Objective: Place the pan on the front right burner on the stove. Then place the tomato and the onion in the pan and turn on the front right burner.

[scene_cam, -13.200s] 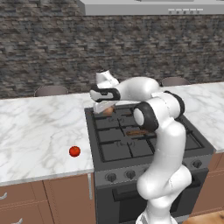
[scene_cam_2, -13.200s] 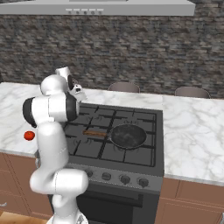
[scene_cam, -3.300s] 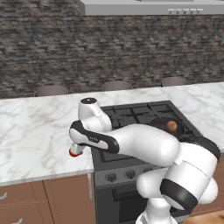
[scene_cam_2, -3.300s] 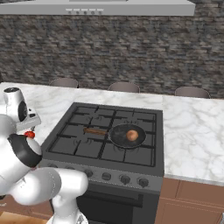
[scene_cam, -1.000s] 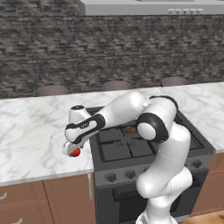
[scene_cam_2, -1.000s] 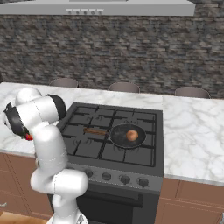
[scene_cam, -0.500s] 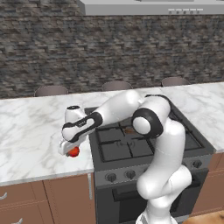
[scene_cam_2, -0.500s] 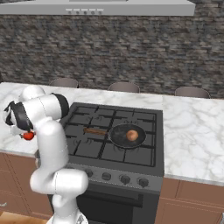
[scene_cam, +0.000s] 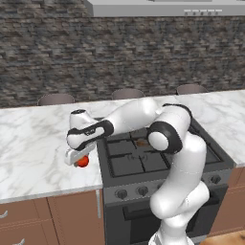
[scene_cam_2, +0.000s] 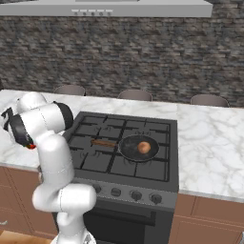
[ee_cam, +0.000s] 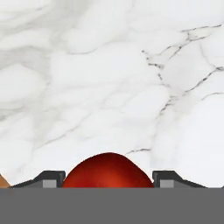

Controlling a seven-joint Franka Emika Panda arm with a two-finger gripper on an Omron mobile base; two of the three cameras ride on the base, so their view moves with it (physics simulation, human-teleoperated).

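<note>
- Gripper point(ee_cam: 108, 183) low over marble counter point(scene_cam: 33, 148), fingers pinched against both sides of tomato point(ee_cam: 108, 171): apparently a grip for carrying.
- Tomato sits at stove's point(scene_cam_2: 125, 143) 9 o'clock.
- Pan point(scene_cam_2: 137, 148) on front right burner, onion point(scene_cam_2: 144, 147) inside, ready to receive it.

The pan point(scene_cam_2: 138, 148) sits on the front right burner point(scene_cam_2: 143, 164) of the stove point(scene_cam_2: 125, 152), with its wooden handle pointing left. The onion point(scene_cam_2: 144, 147) lies inside the pan. At the left edge of the bench point(scene_cam_2: 214, 143), a small red spot of the tomato point(scene_cam_2: 31, 146) shows behind the arm.
</note>
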